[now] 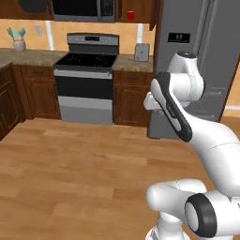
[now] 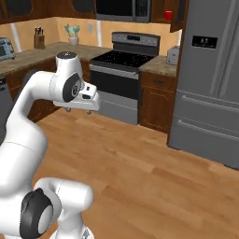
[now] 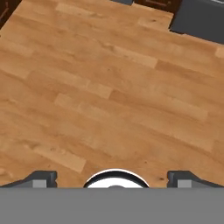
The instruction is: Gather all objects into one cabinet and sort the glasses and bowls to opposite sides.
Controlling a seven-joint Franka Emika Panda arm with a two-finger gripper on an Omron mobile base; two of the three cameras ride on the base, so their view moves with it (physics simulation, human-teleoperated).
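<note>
Going left to right in the left base view: a pot of teal utensils (image 1: 18, 39) sat on the counter (image 1: 33, 56) at the far left, then the stove (image 1: 87, 75) with the microwave (image 1: 83, 9) above it. A toaster (image 1: 142, 51) stood on the counter just right of the stove. The red mug (image 1: 131, 15) was up in the open wall cabinet (image 1: 138, 11), right above that toaster and next to the fridge (image 1: 206, 56). The arm (image 1: 176, 101) was folded up on the right, well away from all of it. The gripper (image 3: 112, 179) pointed down at bare wood floor (image 3: 109, 87), fingers (image 3: 41, 178) spread wide with nothing between them. The right base view also showed the red mug in the cabinet beside the microwave.
</note>
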